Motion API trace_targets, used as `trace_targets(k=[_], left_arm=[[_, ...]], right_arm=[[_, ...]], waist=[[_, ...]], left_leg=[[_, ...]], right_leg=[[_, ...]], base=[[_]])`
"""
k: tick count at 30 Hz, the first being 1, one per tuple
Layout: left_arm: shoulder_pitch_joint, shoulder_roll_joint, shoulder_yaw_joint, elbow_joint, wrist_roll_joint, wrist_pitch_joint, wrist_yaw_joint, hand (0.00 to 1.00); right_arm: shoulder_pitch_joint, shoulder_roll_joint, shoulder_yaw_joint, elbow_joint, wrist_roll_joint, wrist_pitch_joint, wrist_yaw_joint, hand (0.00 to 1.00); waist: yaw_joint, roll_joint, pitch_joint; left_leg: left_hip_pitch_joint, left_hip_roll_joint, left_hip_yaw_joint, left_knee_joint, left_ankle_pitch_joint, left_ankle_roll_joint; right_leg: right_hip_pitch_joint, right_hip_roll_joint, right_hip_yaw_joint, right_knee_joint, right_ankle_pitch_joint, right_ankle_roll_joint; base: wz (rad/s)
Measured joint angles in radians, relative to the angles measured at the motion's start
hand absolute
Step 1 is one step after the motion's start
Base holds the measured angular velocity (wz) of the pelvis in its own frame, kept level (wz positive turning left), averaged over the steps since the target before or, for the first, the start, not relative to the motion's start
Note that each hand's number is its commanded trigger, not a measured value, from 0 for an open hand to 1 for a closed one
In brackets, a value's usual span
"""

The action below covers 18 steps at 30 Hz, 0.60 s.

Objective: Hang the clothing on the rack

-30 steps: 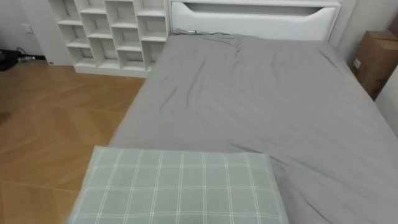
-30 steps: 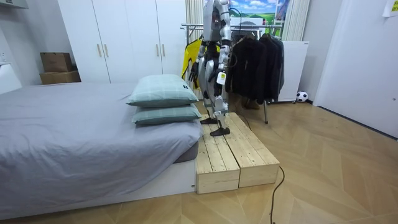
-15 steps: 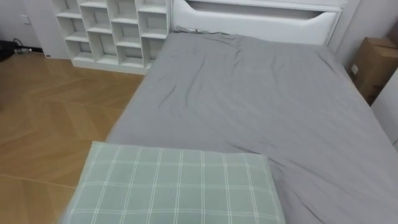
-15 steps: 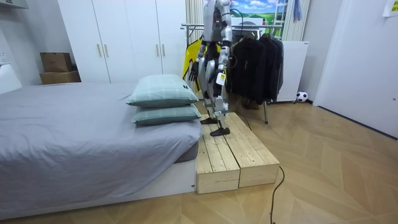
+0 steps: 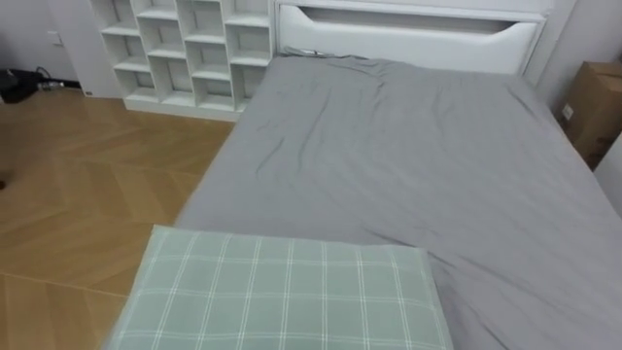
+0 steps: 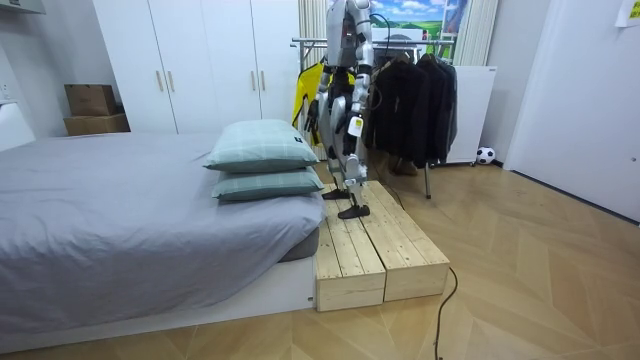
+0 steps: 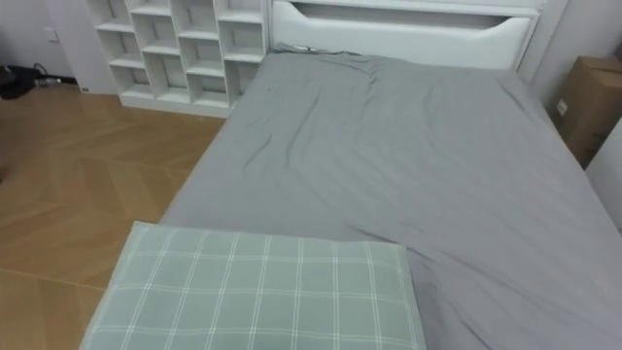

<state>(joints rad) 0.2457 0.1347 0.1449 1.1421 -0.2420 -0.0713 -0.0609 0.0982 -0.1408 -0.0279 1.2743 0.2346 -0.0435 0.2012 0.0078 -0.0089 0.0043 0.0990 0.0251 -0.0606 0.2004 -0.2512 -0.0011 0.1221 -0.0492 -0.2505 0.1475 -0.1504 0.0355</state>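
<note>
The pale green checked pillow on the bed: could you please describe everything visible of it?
The pale green pillow with thin white checks looks soft, plump and rectangular, of woven cloth. It lies flat on a second green pillow at the end of the grey-sheeted bed nearest the robot, long side across the bed, smooth.

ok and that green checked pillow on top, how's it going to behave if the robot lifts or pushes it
The top pillow looks puffy and rounded, so probably light and floppy, sagging if lifted by one edge. It rests on a second pillow, so a push would likely slide it off.
</note>
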Motion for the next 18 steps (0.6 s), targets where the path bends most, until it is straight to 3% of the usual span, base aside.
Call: trace_targets(k=[10, 18], left_arm=[[-0.001, 0.0, 0.009, 0.017, -0.031, 0.042, -0.012, 0.0], [-0.003, -0.001, 0.012, 0.017, -0.039, 0.067, -0.014, 0.0]], right_arm=[[-0.001, 0.001, -0.01, 0.002, -0.001, 0.024, -0.001, 0.0], [-0.001, 0.001, -0.016, 0.001, -0.001, 0.044, -0.001, 0.0]], waist=[[0.0, -0.001, 0.0031], [-0.002, 0.004, 0.0006]], left_leg=[[0.015, -0.001, -0.001, -0.004, 0.0, 0.001], [0.016, -0.002, -0.001, -0.003, 0.0, 0.001]], right_leg=[[0.014, 0.0, 0.01, 0.001, -0.005, 0.002], [0.014, 0.002, 0.024, 0.001, -0.007, 0.002]], base=[[0.0], [0.0]])
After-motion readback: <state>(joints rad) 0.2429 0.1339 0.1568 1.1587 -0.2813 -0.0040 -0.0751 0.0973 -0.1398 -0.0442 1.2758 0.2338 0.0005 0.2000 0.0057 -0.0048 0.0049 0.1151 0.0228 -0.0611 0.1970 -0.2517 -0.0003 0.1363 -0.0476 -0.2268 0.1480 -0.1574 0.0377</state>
